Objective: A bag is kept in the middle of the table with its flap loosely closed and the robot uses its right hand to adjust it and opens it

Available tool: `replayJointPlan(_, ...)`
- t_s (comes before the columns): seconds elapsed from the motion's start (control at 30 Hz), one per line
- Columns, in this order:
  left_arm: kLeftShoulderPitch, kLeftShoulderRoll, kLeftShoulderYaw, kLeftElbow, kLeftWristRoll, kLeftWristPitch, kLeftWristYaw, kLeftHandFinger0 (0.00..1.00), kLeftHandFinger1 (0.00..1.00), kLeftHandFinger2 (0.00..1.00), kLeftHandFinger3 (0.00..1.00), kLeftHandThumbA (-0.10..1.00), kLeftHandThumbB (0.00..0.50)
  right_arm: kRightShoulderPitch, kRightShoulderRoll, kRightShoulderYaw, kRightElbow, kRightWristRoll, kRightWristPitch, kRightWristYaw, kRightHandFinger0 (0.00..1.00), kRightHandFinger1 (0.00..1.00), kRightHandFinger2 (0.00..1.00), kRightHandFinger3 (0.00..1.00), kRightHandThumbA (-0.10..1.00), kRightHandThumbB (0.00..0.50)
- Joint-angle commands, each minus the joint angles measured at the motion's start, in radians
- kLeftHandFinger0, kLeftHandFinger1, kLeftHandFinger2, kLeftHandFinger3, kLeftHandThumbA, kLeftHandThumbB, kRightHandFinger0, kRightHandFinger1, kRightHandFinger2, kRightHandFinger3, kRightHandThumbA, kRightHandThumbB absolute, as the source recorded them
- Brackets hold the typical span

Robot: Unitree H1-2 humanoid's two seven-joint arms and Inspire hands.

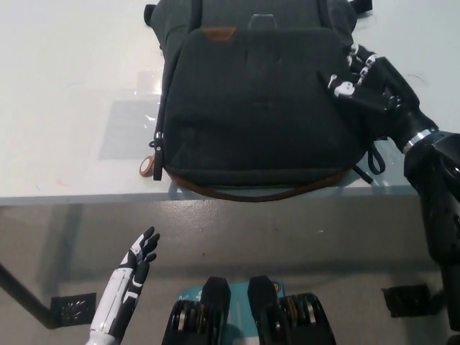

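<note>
A white table (65,86) carries a dark grey bag (259,100) lying flat.

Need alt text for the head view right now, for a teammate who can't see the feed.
The robot's black right hand rests on the right edge of a dark grey backpack lying flat on a white table, flap closed. The white left hand hangs open below the table's near edge, at lower left. A round brown zipper pull dangles at the backpack's left side.
</note>
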Motion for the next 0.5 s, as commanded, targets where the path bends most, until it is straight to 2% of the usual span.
replayJointPlan(0.0, -0.017, 0.016, -0.004, -0.011, 0.001, 0.0, -0.013, 1.0, 1.0, 1.0, 1.0, 1.0, 0.212, -0.021, -0.02, -0.008, -0.043, -0.051, 0.022, -0.063, 0.0, 0.42, 0.69, 0.78, -0.1, 0.068)
replayJointPlan(0.13, -0.028, 0.019, -0.005, -0.009, 0.007, 0.007, -0.018, 1.0, 1.0, 1.0, 1.0, 1.0, 0.235, -0.019, -0.028, -0.003, -0.046, -0.065, 0.003, -0.047, 0.0, 0.43, 0.68, 0.74, -0.1, 0.075)
replayJointPlan(0.4, -0.044, 0.024, -0.006, -0.009, 0.013, 0.005, -0.02, 1.0, 1.0, 1.0, 1.0, 1.0, 0.238, -0.005, -0.044, -0.01, -0.125, -0.072, 0.055, -0.043, 0.0, 0.43, 0.69, 0.76, -0.1, 0.092)
replayJointPlan(0.47, -0.054, 0.026, -0.005, -0.011, 0.01, 0.009, -0.022, 1.0, 1.0, 1.0, 1.0, 1.0, 0.232, 0.015, -0.062, -0.001, -0.189, -0.086, 0.052, -0.027, 0.0, 0.41, 0.66, 0.72, -0.1, 0.087)
